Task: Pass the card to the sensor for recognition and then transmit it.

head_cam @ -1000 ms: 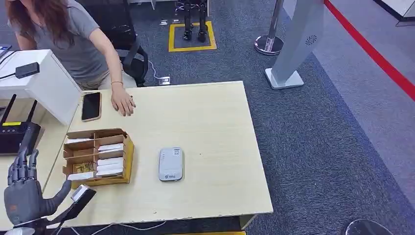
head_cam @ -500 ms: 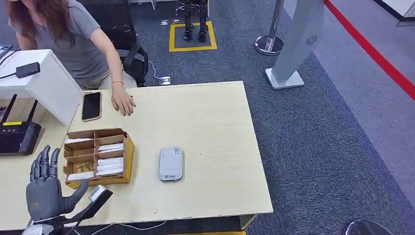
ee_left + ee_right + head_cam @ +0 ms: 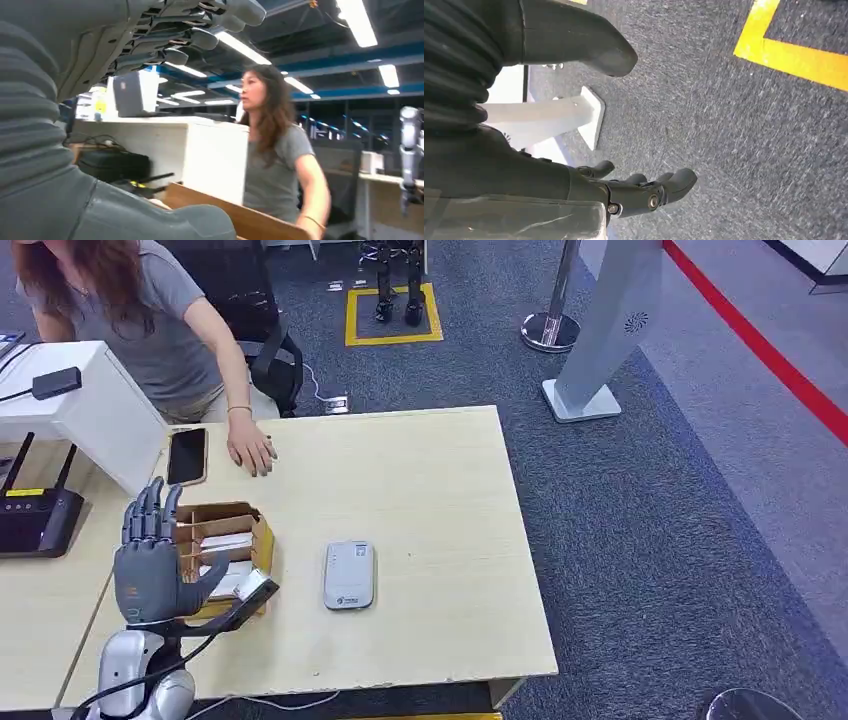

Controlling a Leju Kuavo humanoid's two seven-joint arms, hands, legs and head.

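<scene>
A cardboard box (image 3: pixel 250 530) with compartments of white cards (image 3: pixel 228 540) sits on the left part of the wooden table (image 3: pixel 430 490). To its right lies the grey sensor (image 3: pixel 349 575), flat on the table. My left hand (image 3: pixel 150 562) hovers over the box's left side with its fingers spread upward and nothing in it. In the left wrist view the left hand (image 3: pixel 100 50) has thumb and fingers apart, above the box wall (image 3: pixel 240 217). In the right wrist view my right hand (image 3: pixel 574 185) hangs over the carpet and holds nothing.
A person (image 3: pixel 150 330) sits at the table's far left corner, one hand (image 3: pixel 250 450) flat on the table beside a black phone (image 3: pixel 187 456). A white cabinet (image 3: pixel 95 410) and a black router (image 3: pixel 35 520) stand to the left. A stanchion base (image 3: pixel 549 331) stands beyond the table.
My left hand has risen from the table's near left corner and moved forward and right, now over the card box. The person, phone and sensor have stayed put.
</scene>
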